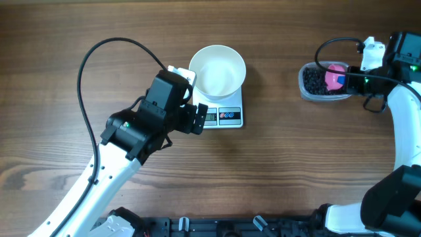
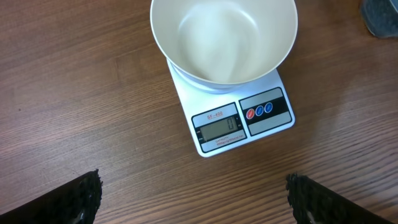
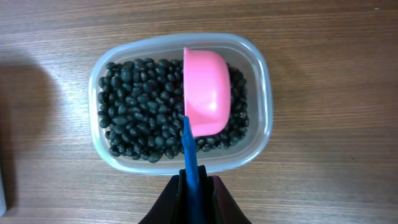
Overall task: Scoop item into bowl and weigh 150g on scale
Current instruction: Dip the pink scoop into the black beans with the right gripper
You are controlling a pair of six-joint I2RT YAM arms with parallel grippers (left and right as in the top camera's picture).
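White arm links (image 1: 99,184), black joint housings (image 1: 139,127), looping black cable (image 1: 125,40), ribbed black jaws.

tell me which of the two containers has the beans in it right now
The clear plastic tub holds the black beans, with a pink scoop over them. The white bowl on the scale is empty.

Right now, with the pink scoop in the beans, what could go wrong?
The black beans might roll off the pink scoop, since the clear tub sits well apart from the white bowl. The right hand pinches only the thin blue handle, so the scoop could twist. The open left hand hangs close to the scale; a bump could shift the bowl.
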